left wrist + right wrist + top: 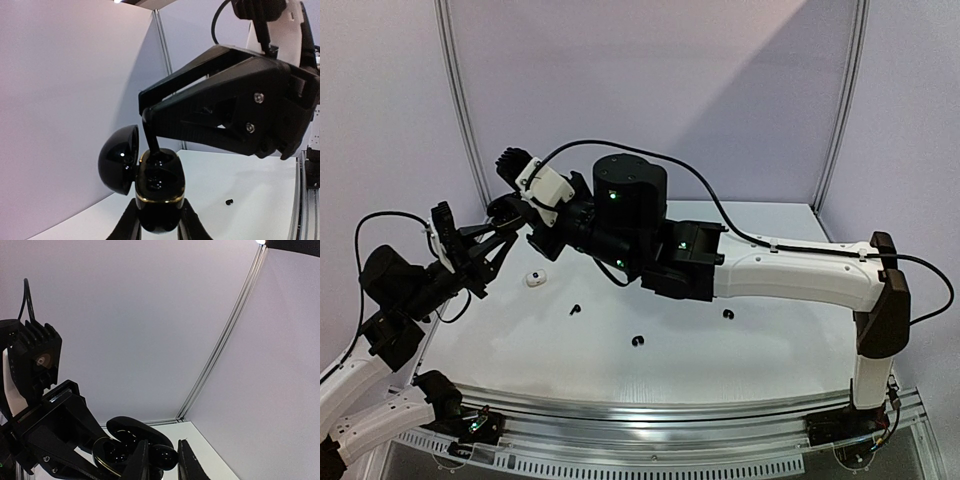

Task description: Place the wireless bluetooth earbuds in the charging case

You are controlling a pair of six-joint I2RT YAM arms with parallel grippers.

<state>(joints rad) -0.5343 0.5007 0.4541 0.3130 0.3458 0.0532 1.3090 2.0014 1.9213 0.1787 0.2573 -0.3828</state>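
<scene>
Right fingers (180, 120) lower a black earbud (152, 142) into an open charging case (160, 192) held up by the left fingers (126, 226).

The right fingers are pinched almost shut on the black earbud, and its lower end dips into the mouth of the case. The left fingers are clamped tight around the case's lower half and hold it upright in the air, its lid (119, 160) swung open to one side. This looks like the seating step. The next move likely calls for a small push down, lined up with the socket, then letting go. The case's inside is dark and glossy, so I cannot tell whether another earbud is already in it. On the counter (770, 350) below lie one small white case (533, 279) and three loose black earbuds (638, 342), well apart.
</scene>
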